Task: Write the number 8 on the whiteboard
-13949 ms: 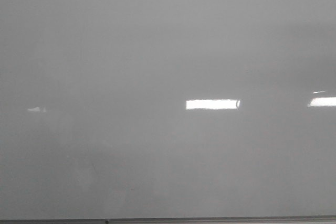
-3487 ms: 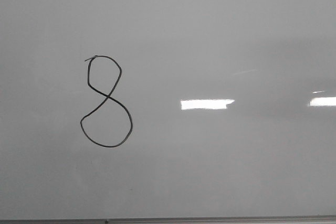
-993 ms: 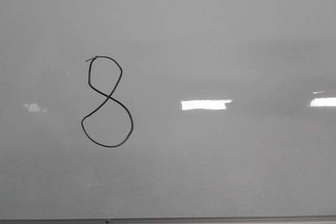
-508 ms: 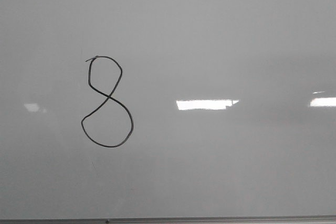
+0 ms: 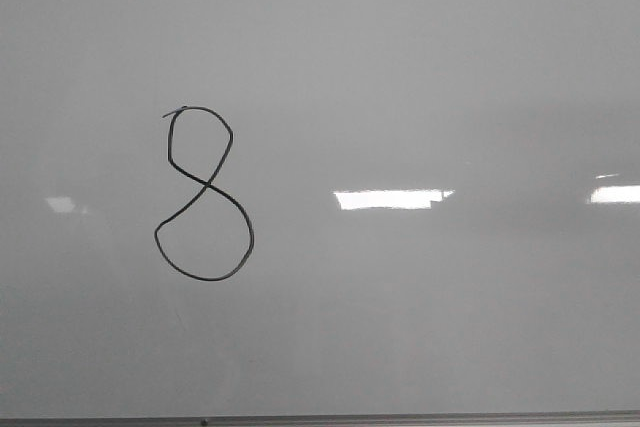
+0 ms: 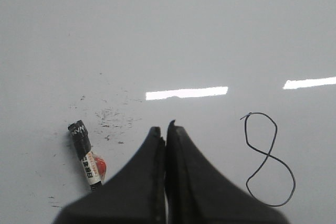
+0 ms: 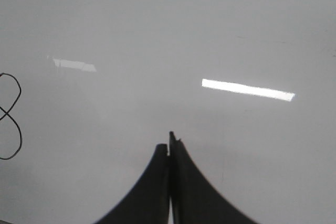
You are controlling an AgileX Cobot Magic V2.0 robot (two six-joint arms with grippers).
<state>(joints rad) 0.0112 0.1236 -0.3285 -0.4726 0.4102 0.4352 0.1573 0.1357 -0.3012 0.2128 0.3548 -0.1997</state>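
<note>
— What were the claws doing when you looked?

— The left claw [image 6: 165, 129] had its two black fingers pressed together, tips meeting, nothing between them. It hung over the board [image 6: 168, 35] without touching anything I could make out.

— And the right one?

— The right claw [image 7: 169, 145] was the same: fingers squeezed flat against each other, empty, over a bare grey patch of board [image 7: 210, 24].

— So where was the marker?

— Lying on the board beside the left claw, a short black marker [image 6: 86, 156] with a red and white label, clear of the fingers. Around its black end were small dark ink specks [image 6: 113, 116] scattered on the surface.

— And the 8?

— On the other side of the left claw from the marker, the 8 [image 6: 269, 159] sat in thin black line, near but not under the fingers. From the front it stood left of the board's middle [image 5: 204, 193], a smaller loop on top, a larger rounder one below, leaning a little. The right wrist camera caught only part of it [image 7: 10, 116], cut off at the picture's edge, well apart from that claw.

— Anything else on the board?

— Bright strips of reflected light [image 5: 388, 199], one to the right of the 8, and a thin grey frame [image 5: 400, 418] along the board's [image 5: 420, 67] near edge.
</note>
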